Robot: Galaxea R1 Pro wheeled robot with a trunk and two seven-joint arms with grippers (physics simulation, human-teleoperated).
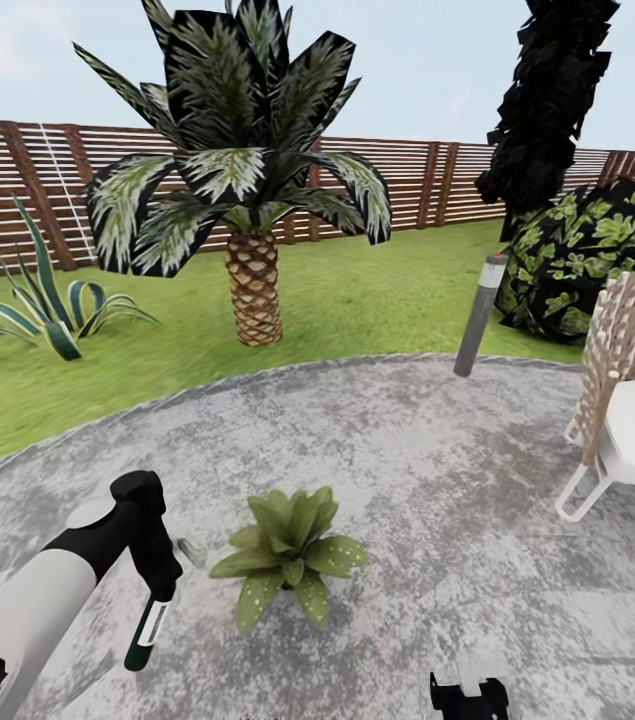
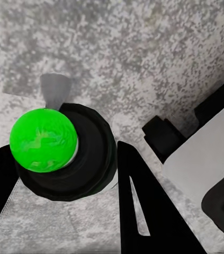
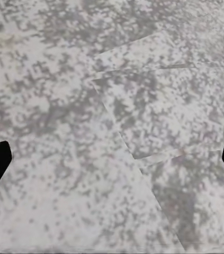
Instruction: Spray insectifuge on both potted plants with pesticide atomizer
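Observation:
My left gripper (image 1: 160,580) is shut on the pesticide atomizer (image 1: 145,628), a dark-green bottle with a white label strip that hangs tilted, base down. Its pale grey spray head (image 1: 192,551) points toward a potted plant (image 1: 291,556), a low green rosette on the grey paving just right of the bottle. In the left wrist view the bottle's bright green end (image 2: 43,139) sits between the black fingers (image 2: 143,211), with the grey spray head (image 2: 55,90) beyond it. My right gripper (image 1: 469,696) is low at the near edge; in its wrist view it is open (image 3: 112,161) over bare paving.
A scaly-trunked palm (image 1: 254,285) stands on the lawn behind the paving, with a spiky agave (image 1: 47,310) at far left. A grey bollard light (image 1: 481,316), a dark leafy bush (image 1: 587,255) and a white woven chair (image 1: 629,400) are at right. The slat fence (image 1: 17,190) closes the back.

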